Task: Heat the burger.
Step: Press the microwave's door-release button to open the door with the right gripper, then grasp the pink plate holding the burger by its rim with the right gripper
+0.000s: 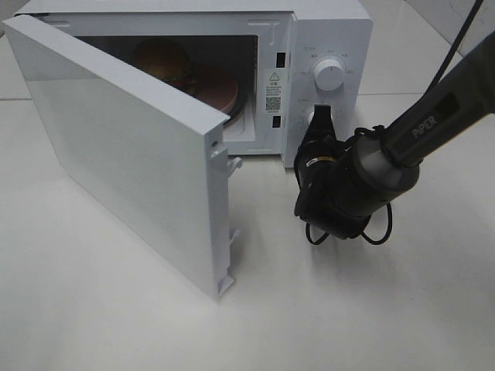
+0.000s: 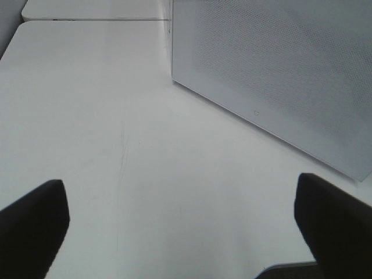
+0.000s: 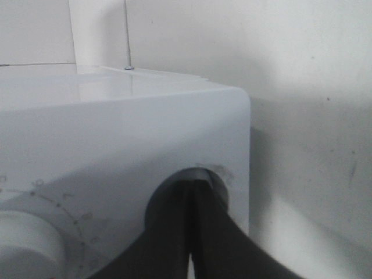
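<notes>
Burger (image 1: 164, 60) half-hidden behind door (image 1: 131, 154); right gripper (image 3: 189, 197) clenched, covering knob (image 1: 311, 117); left gripper (image 2: 180, 224) spread.

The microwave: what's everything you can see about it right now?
The microwave is a white, glossy box standing on a white table. Its door, hinged on the left, is swung wide open, latch hooks showing on the free edge. Inside, the burger sits on a pink plate. The control panel has a round dial; just below it the shut right gripper meets the panel.
</notes>
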